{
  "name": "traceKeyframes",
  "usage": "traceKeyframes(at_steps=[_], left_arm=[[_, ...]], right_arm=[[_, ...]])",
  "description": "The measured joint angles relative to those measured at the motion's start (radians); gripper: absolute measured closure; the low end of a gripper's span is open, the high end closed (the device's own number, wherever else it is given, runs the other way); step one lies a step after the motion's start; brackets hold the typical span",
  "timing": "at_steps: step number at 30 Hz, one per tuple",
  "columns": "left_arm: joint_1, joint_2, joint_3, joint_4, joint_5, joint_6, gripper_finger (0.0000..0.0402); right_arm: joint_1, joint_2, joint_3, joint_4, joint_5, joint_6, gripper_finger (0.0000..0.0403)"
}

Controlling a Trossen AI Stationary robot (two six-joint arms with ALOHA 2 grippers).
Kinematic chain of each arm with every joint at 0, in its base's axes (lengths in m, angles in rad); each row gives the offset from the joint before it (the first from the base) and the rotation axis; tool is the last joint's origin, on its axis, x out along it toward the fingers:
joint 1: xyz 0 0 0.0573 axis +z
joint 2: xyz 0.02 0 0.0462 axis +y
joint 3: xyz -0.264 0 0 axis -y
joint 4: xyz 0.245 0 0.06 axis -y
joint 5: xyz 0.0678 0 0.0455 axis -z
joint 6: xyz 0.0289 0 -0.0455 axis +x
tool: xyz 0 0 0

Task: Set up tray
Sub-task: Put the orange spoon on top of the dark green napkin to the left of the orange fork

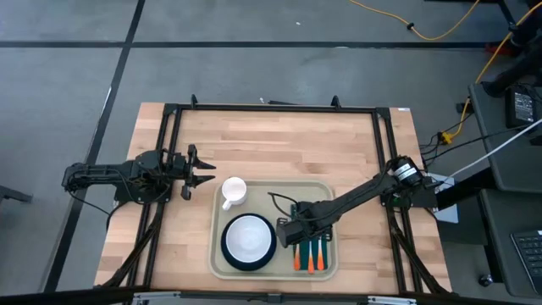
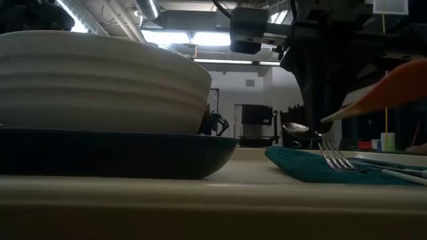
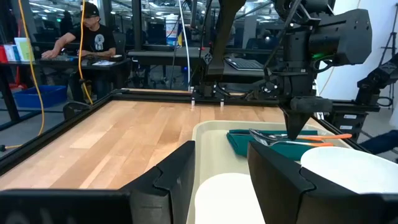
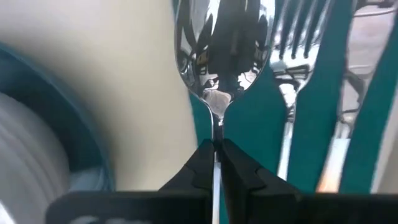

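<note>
High view: The tray lies on the wooden counter at the middle of the near edge. It holds a white mug in its far left corner, a dark teal plate with a white bowl on it at the near left, and a dark green napkin along its right side. Orange-handled cutlery lies on the napkin. The right gripper reaches in from the counter's right edge to the napkin's left margin. The left gripper waits over the counter, just off the tray's far left corner, jaws apart.

Low view: The bowl sits in the plate. Beside them, a fork rests on the napkin, and a spoon is lifted above it under the dark right arm.

Left wrist view: The left jaws stand apart, with the mug between and beyond them. A person sits at a desk past the counter.

Right wrist view: The right jaws are clamped on the spoon's thin handle, the bowl end over the tray at the napkin's edge. The fork lies on the napkin alongside.
</note>
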Motion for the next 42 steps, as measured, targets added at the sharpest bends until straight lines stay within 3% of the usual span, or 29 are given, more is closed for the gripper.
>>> traceKeyframes(at_steps=[20,30,42], left_arm=[[0.0,0.0,0.0,0.0,0.0,0.0,0.0258],[0.0,0.0,0.0,0.0,0.0,0.0,0.0258],[0.0,0.0,0.0,0.0,0.0,0.0,0.0258]], right_arm=[[-0.043,0.01,0.0,-0.087,-0.028,-0.157,0.0387],[-0.042,0.058,0.0,-0.002,-0.029,-0.183,0.0387],[-0.042,0.075,0.0,-0.035,-0.052,-0.187,0.0387]])
